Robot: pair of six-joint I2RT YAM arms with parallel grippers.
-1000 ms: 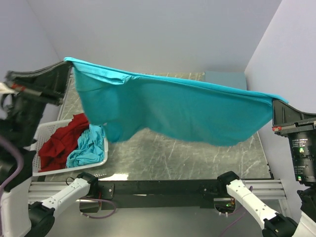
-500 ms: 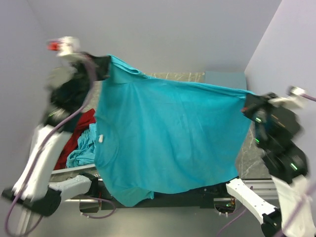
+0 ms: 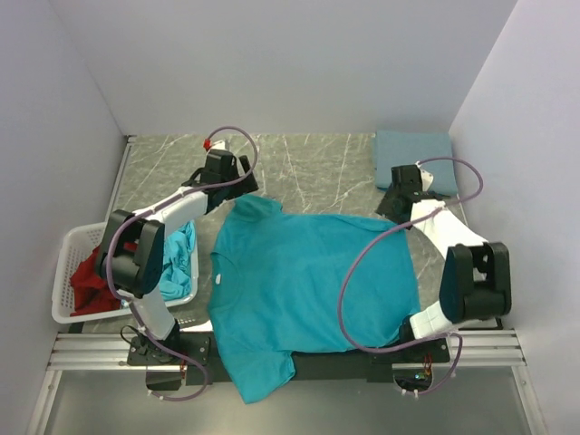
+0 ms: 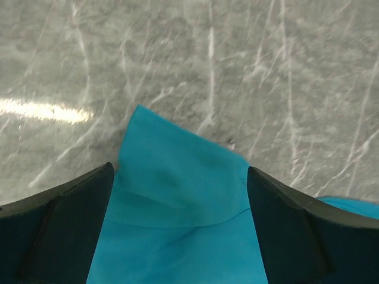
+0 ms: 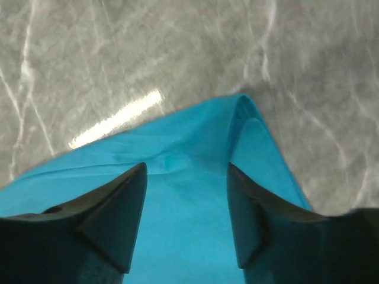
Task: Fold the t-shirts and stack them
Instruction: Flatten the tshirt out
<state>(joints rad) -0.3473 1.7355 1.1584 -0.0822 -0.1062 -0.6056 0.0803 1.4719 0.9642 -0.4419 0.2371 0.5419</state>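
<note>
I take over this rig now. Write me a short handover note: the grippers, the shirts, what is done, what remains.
Left gripper: open, over the far left corner of the teal t-shirt.
Right gripper: open, over its far right corner.
Teal t-shirt: spread on the table, near end overhanging the edge.
Folded grey-blue shirt: table's far right corner.
Red shirt and second teal shirt: in the white basket.
Done: one folded, one spread.
Left: fold the spread one, stack it, then the basket's two.
</note>
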